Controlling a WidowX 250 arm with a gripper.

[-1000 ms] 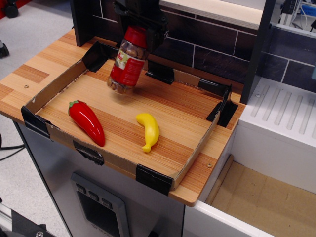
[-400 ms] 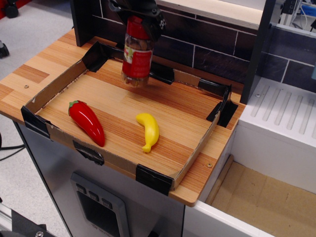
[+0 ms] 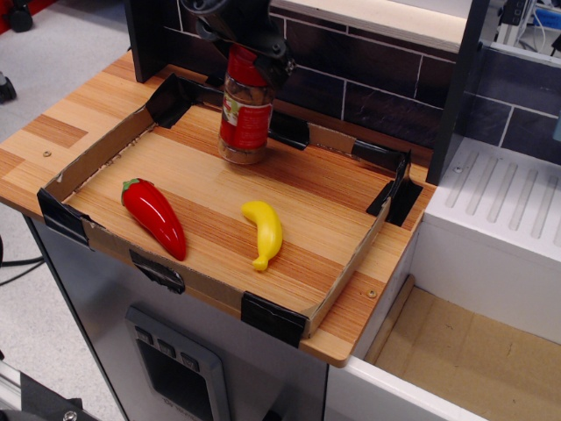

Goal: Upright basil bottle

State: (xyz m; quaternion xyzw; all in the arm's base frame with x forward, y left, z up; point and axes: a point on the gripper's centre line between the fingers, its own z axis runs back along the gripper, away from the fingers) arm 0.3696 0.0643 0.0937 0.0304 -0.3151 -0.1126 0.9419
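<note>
The basil bottle point(image 3: 244, 118) stands about upright in the upper middle of the frame, cap up, its base on or just above the wooden floor of the shallow cardboard tray point(image 3: 346, 285) near the tray's far wall; contact cannot be told. The black pincer point(image 3: 248, 54) comes down from the top edge and is clamped on the bottle's red cap. Lower left in the tray lies a red pepper point(image 3: 154, 217), and near the tray's middle a banana point(image 3: 263, 231), both well apart from the bottle. The tray sits on the wooden desk point(image 3: 61, 123).
</note>
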